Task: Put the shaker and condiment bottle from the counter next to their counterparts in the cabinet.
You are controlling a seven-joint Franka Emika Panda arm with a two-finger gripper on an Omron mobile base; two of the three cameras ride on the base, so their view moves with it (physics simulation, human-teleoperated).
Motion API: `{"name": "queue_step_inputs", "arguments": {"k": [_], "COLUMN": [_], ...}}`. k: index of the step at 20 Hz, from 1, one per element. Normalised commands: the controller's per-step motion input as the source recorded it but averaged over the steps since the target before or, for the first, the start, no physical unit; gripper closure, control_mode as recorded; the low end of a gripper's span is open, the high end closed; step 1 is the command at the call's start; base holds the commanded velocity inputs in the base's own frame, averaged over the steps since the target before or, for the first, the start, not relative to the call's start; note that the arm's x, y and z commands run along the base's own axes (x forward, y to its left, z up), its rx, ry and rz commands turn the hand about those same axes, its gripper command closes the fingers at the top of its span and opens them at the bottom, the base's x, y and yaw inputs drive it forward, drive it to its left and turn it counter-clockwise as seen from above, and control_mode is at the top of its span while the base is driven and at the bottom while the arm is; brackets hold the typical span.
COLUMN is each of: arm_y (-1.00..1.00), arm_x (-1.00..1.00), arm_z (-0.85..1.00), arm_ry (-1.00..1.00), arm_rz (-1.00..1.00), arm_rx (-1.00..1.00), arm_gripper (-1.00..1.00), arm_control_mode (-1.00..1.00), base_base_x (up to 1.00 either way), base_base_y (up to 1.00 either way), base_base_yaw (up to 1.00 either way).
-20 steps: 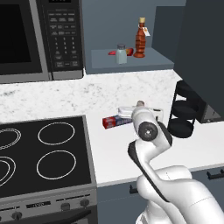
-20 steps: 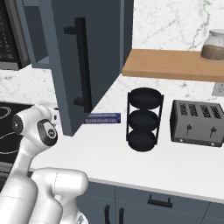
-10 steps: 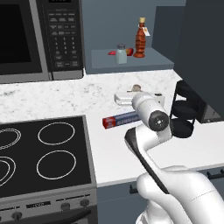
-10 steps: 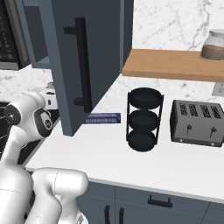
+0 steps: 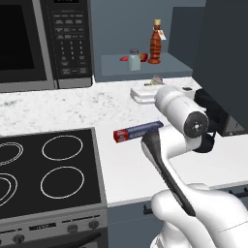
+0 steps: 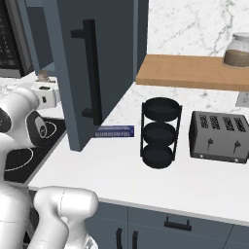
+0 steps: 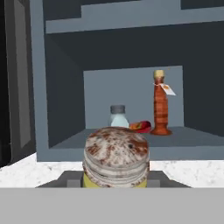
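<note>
Pincer [image 7: 114, 186] clamped on the small yellow shaker [image 7: 116, 159] with its mottled pinkish-brown top, held above the white speckled marble counter [image 5: 72, 109] in front of the cabinet.

On the flat shelf of the dark blue-grey wall cabinet [image 5: 145, 68], the red-brown ribbed condiment bottle [image 5: 155, 43] with tan cap and small tag stands upright at the right. Left of it, the pale translucent shaker with a grey cap [image 5: 134, 59] stands beside the small red-orange condiment item [image 5: 127, 57]. A blue foil box [image 5: 138, 131] lies on the counter near the black stovetop [image 5: 48, 169].
</note>
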Motion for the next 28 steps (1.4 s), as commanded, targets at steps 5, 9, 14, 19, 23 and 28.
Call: {"name": "queue_step_inputs", "arguments": {"k": [5, 9, 14, 19, 23, 28], "arm_y": [0.00, 0.01, 0.05, -0.19, -0.21, -0.19], "arm_x": [-0.34, 0.00, 0.26, 0.08, 0.00, 0.00], "arm_z": [0.63, 0.31, 0.08, 0.44, 0.08, -0.01], "arm_ry": [-0.01, 0.03, 0.11, 0.01, 0.00, 0.00], "arm_rz": [0.00, 0.00, 0.00, 0.00, 0.00, 0.00], "arm_rx": [0.01, 0.00, -0.03, 0.00, 0.00, 0.00], "arm_gripper": [1.00, 1.00, 1.00, 1.00, 1.00, 1.00], "arm_control_mode": [-1.00, -1.00, -1.00, -1.00, -1.00, -1.00], "base_base_x": [0.00, 0.00, 0.00, 0.00, 0.00, 0.00], "base_base_y": [0.00, 0.00, 0.00, 0.00, 0.00, 0.00], "base_base_yaw": [0.00, 0.00, 0.00, 0.00, 0.00, 0.00]}}
